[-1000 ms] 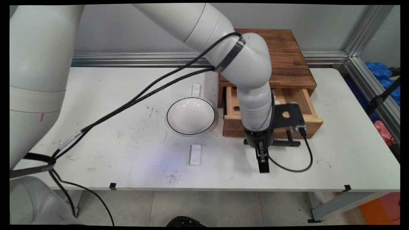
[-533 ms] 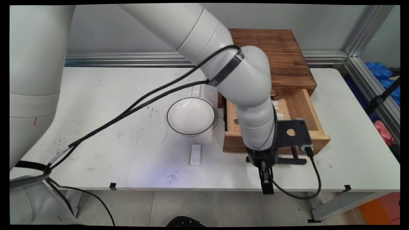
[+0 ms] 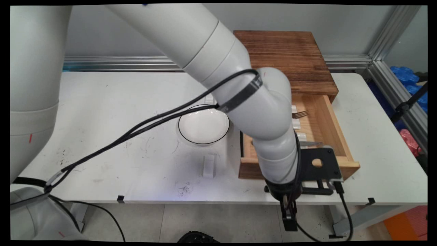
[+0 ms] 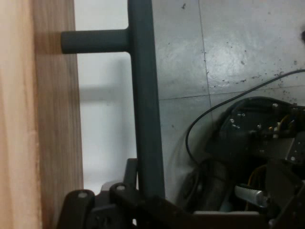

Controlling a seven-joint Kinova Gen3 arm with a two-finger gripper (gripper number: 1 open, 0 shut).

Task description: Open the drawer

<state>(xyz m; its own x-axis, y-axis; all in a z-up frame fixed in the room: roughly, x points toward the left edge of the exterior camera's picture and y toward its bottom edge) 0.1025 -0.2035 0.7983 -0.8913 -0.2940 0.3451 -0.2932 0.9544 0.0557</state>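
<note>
Here the black two-finger gripper [image 3: 289, 218], hanging past the table's [image 3: 102, 102] near edge, is open at the dark bar handle [image 4: 145, 109] of the wooden drawer [image 3: 341, 136], whose long axis runs crosswise to the fingers, the drawer body lying behind it toward the wall, pulled well out of its cabinet [image 3: 290, 54].

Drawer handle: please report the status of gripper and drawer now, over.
Gripper open at the dark bar handle. Wooden drawer pulled far out, front at the table's near edge; fork showing inside. White bowl left of it, apart.
</note>
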